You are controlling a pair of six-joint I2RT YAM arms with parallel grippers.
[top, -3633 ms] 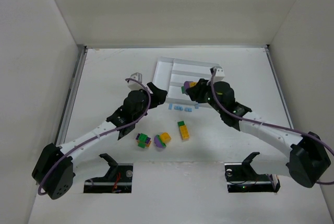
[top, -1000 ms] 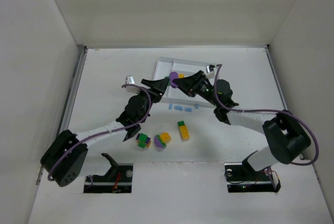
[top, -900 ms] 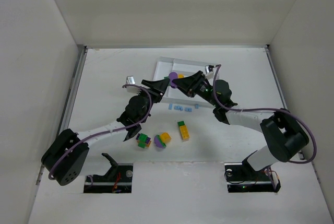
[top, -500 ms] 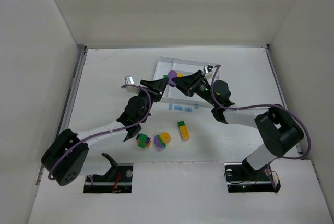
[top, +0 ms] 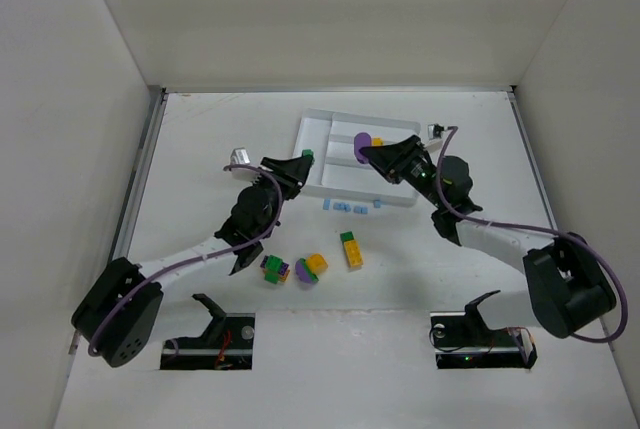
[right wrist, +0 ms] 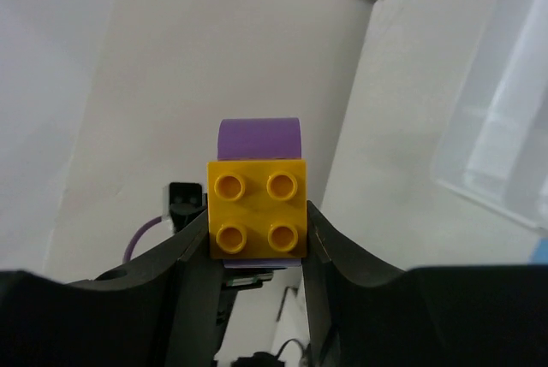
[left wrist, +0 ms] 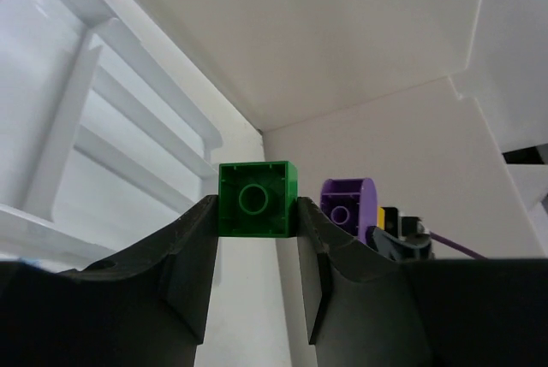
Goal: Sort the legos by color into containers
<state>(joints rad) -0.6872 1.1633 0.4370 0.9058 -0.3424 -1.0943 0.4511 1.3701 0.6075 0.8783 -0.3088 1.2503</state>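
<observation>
Both pincers hang above the white compartmented plastic tray (top: 316, 139). The left pincer (top: 303, 161) clamps a small green plastic brick (left wrist: 257, 199) over the tray's left section; the right pincer (top: 372, 152) grips a yellow brick (right wrist: 257, 211) stuck to a purple rounded piece (right wrist: 259, 138) over its middle. Next, seemingly: drop green into one compartment, then split the two-colour clump.

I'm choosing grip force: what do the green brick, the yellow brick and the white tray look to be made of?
The green brick: hard moulded plastic, smooth semi-gloss, crisp edges. The yellow brick: likely the same, four neat studs, soft sheen. The white tray: seemingly thin glossy plastic, walls slightly translucent.
</observation>
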